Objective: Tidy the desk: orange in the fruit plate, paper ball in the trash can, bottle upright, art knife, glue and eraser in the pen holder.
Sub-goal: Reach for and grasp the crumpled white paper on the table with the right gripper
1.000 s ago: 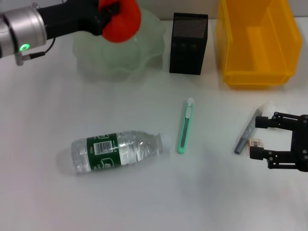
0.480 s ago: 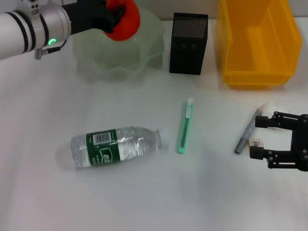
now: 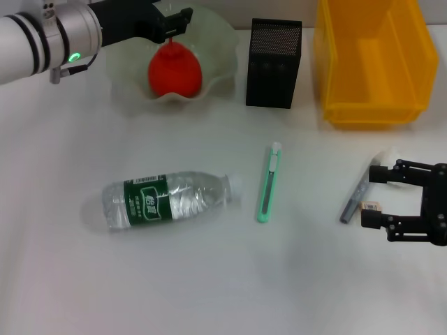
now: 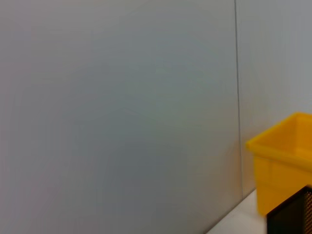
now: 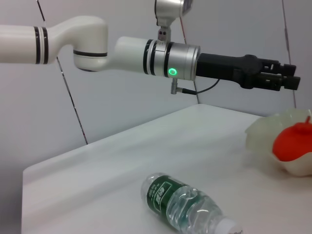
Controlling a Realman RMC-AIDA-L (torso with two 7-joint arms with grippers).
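Note:
The orange (image 3: pixel 174 70) lies inside the pale green fruit plate (image 3: pixel 223 43) at the back left. My left gripper (image 3: pixel 177 19) hovers just above it, open and holding nothing; the right wrist view shows the same gripper (image 5: pixel 286 78) over the orange (image 5: pixel 292 141). The bottle (image 3: pixel 167 203) lies on its side on the desk, cap to the right. The mint-green art knife (image 3: pixel 268 183) lies mid-desk. My right gripper (image 3: pixel 370 197) rests open at the right, one finger above the eraser (image 3: pixel 370 206), partly covering it, beside the grey glue (image 3: pixel 355 196). The paper ball (image 3: pixel 386 156) peeks out behind it.
The black mesh pen holder (image 3: pixel 274 64) stands at the back centre, with the yellow trash can (image 3: pixel 370 63) to its right. The left wrist view shows only a wall, the trash can (image 4: pixel 285 161) and a corner of the pen holder (image 4: pixel 293 215).
My left gripper opened and let go of the orange, which dropped into the fruit plate. The bottle rolled slightly. The right gripper stayed where it was.

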